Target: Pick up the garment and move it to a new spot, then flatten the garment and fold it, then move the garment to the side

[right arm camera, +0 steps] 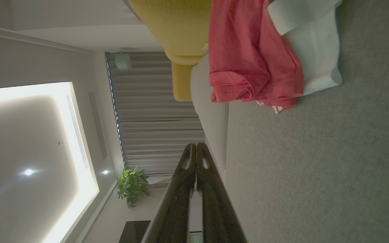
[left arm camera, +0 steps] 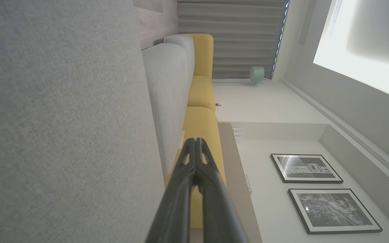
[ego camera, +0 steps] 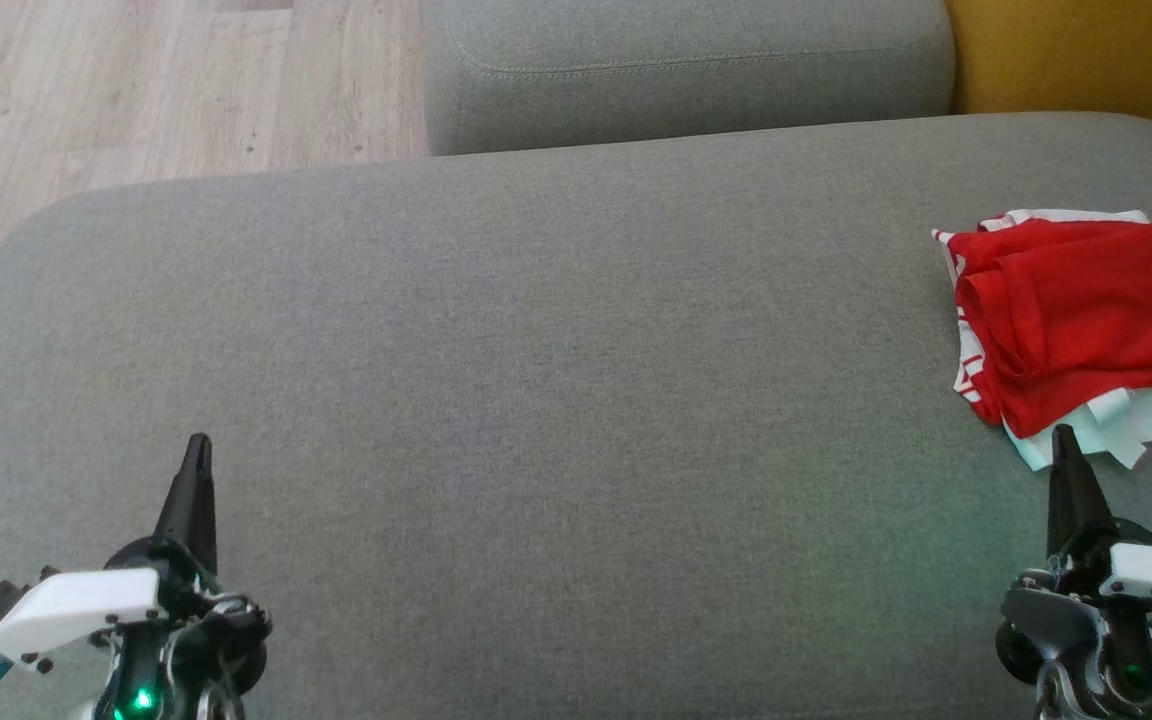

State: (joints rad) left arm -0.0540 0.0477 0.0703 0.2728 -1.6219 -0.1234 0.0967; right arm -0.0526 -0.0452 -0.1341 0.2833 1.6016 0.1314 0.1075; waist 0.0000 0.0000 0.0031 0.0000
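Red-and-white garment [ego camera: 1086,310] bunched at right edge of frame on the grey cushion [ego camera: 536,400], directly above the right gripper [ego camera: 1064,440], fingers pressed together, empty. Left gripper [ego camera: 198,448], likewise closed, lower left, well apart.

Grey fabric seat [ego camera: 536,380] spreads ahead of & btwn left pincer [ego camera: 198,445] and right pincer [ego camera: 1064,435]. Grey back cushion [ego camera: 686,70] beyond. Wood floor [ego camera: 136,90] far ahead-left of left pincer. Yellow cushion [ego camera: 1086,50] far ahead of right pincer. Bg: pleated curtains [right arm camera: 154,111], potted plant [right arm camera: 132,185], framed pics [left arm camera: 306,168] on white wall [left arm camera: 275,101], lit ceiling panel [right arm camera: 29,135].
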